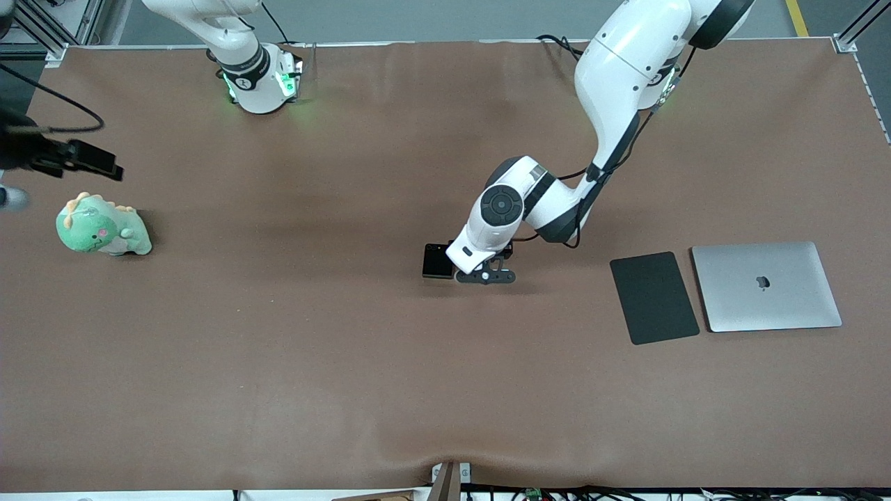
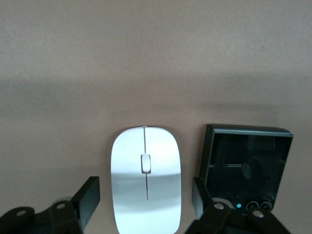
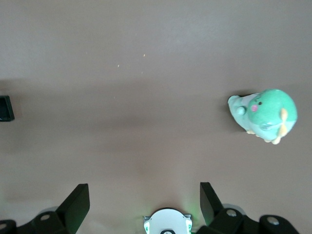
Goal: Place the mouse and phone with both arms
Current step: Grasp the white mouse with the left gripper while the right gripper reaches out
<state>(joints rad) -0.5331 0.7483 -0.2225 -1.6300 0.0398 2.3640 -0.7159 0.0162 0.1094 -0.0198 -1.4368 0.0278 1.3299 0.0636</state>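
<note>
The white mouse [image 2: 146, 180] lies on the brown table between the open fingers [image 2: 88, 199] of my left gripper [image 2: 145, 204], which is low over it with a gap on each side. In the front view the left gripper [image 1: 485, 273] is at the table's middle and hides the mouse. The black phone [image 1: 437, 261] lies flat beside the mouse, toward the right arm's end; it also shows in the left wrist view [image 2: 246, 165]. My right gripper [image 3: 145, 202] is open and empty, held high near the plush toy's end of the table [image 1: 83, 160].
A dark grey mat [image 1: 654, 298] and a closed silver laptop [image 1: 766, 287] lie side by side toward the left arm's end. A green plush dinosaur [image 1: 103, 226] sits under the right gripper's area and shows in the right wrist view [image 3: 265, 114].
</note>
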